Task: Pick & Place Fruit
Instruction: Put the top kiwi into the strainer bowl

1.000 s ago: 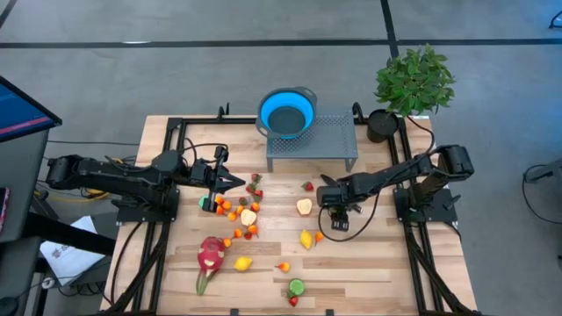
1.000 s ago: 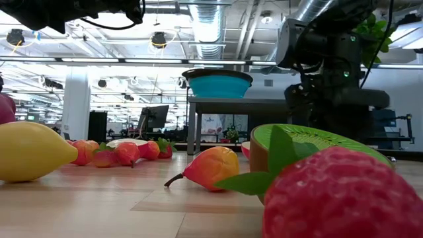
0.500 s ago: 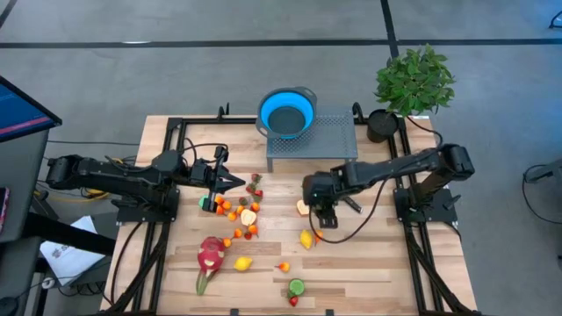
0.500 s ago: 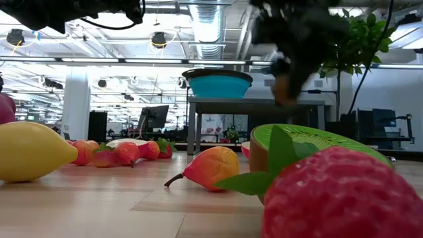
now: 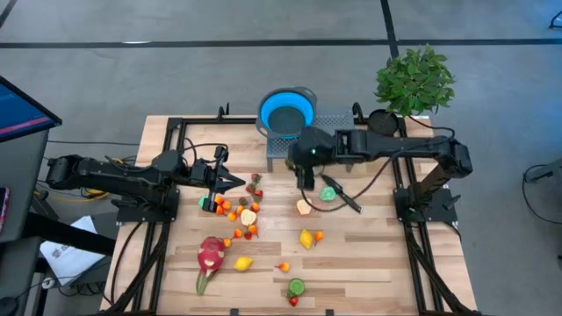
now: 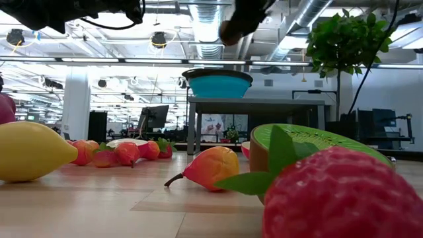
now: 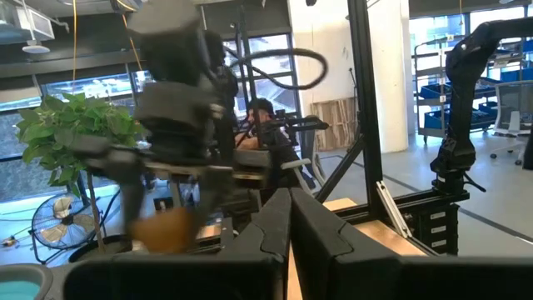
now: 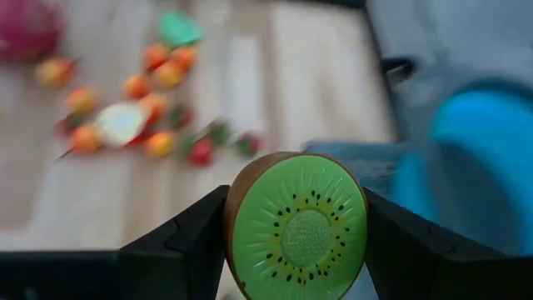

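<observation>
My right gripper is raised over the table's far middle, in front of the grey rack, shut on a kiwi half with a green cut face and brown skin. The low view shows the kiwi's brown underside high up. More toy fruit lies scattered on the wooden table, along with a pink dragon fruit at the near left and another kiwi half by the near edge. My left gripper hovers shut over the table's left part beside the fruit cluster, holding nothing. My right gripper pinches the kiwi half between its two fingers, which press on opposite sides of the brown skin. The fingers slant downward toward the table's left. The kiwi is lifted clear, well above the table, its green cut face turned toward the wrist camera.
A blue bowl sits at the left end of a grey perforated rack at the far middle. A potted plant stands at the far right corner. A black-handled knife and a small green piece lie right of centre.
My right gripper has risen from the table near the yellow fruit and travelled toward the far edge and left, toward the rack and bowl. It has also tipped from pointing down to slanting. The kiwi half has gone with it, lifted clear of the table.
</observation>
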Robot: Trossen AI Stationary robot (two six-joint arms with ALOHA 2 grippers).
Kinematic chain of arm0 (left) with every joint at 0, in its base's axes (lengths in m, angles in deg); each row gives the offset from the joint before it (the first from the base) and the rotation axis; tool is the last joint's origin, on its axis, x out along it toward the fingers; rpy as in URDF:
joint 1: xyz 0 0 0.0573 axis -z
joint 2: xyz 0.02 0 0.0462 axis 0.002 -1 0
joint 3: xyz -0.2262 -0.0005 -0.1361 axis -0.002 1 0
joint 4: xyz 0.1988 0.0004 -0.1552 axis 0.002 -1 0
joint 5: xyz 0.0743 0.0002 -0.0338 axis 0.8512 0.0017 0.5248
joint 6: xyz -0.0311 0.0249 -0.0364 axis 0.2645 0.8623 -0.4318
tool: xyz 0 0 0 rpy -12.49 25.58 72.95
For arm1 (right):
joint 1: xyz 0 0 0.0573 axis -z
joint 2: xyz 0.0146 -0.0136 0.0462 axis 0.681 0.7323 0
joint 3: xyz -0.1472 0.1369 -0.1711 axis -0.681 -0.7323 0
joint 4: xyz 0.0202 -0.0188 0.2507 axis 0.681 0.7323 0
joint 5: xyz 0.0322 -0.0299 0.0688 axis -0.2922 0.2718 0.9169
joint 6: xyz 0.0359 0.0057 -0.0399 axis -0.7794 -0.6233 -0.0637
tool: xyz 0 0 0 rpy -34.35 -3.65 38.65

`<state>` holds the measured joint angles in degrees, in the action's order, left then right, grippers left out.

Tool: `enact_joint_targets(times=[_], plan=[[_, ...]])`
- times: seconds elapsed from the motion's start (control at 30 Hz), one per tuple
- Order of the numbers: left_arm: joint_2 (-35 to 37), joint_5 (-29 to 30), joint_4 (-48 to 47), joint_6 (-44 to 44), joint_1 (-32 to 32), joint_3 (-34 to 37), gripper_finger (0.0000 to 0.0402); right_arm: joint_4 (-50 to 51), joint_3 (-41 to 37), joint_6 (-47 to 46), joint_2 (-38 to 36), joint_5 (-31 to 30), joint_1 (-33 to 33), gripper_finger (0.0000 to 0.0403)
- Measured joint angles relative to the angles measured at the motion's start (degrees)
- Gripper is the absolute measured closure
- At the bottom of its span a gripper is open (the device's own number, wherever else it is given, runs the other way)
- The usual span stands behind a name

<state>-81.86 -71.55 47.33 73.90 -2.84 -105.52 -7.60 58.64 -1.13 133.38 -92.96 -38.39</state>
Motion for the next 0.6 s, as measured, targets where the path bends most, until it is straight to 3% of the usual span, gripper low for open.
enact_joint_targets(times=[0.3, 0.6], plan=[[0.0, 0.0, 0.0, 0.0, -0.02, 0.0, 0.0399, -13.8, 0.28, 1.92, 2.97, -6.98, 5.63, 0.0183], [0.0, -0.01, -0.69, 0.02, -0.07, 0.02, 0.0399, -13.63, 0.04, 2.66, 7.94, -13.66, 9.02, 0.0182]])
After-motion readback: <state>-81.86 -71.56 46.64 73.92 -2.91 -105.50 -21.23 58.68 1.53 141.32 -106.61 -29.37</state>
